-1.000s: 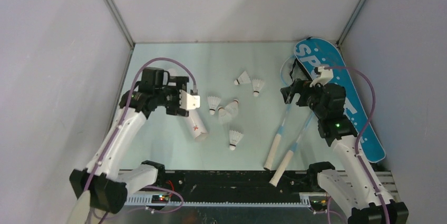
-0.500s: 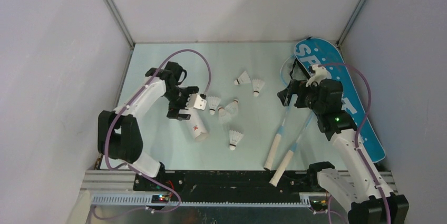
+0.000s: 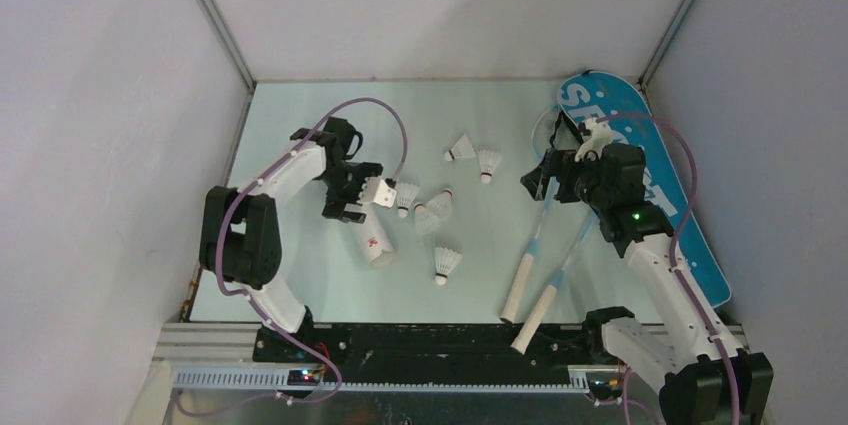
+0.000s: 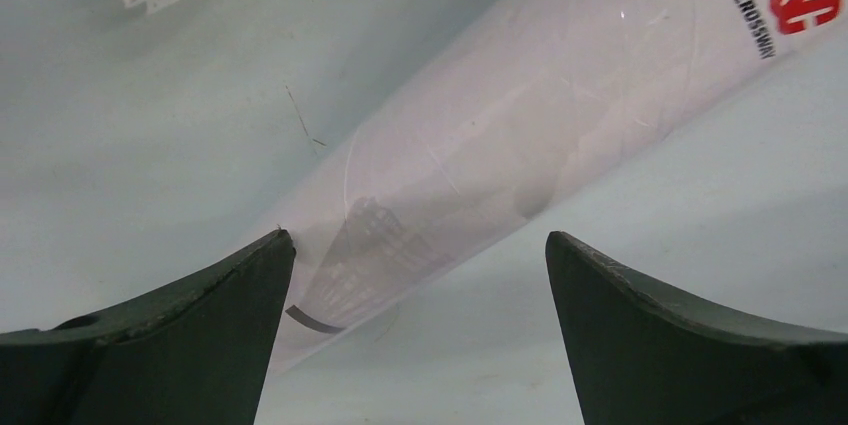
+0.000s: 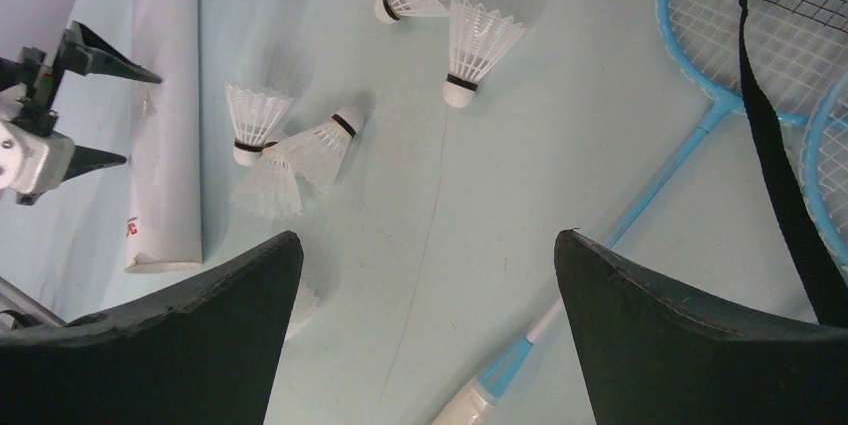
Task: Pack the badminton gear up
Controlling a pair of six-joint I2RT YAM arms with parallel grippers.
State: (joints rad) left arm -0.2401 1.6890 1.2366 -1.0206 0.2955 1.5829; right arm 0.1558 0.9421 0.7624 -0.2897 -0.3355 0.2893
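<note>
Racket handles (image 3: 519, 290): cream, nearest of the gear, side by side right of centre on the table (image 3: 300, 275); pale blue shafts running far toward the bag.
Lone shuttlecock (image 3: 446, 263): left of the handles, apart from the others, cork end near.
Tube (image 3: 374, 240): long, white, lying flat left of centre, red print toward its near end.
Left pincer (image 4: 418, 237): jaws spread wide, above the tube's middle with one finger on either side; nothing gripped; contact with the tube wall cannot be told.
Shuttlecock cluster (image 3: 428, 209): three bunched together just right of the left pincer, between tube and rackets.
Right pincer (image 5: 428, 235): jaws fully spread, empty, hanging above bare table; racket shafts just to its right, cluster to its left.
Far pair of shuttlecocks (image 3: 476, 156): close together, beyond the cluster.
Black strap (image 5: 775, 165): draped across the racket heads (image 5: 720, 15).
Blue bag (image 3: 692, 233): along the right wall, slanting far-left, white lettering at its far end.
</note>
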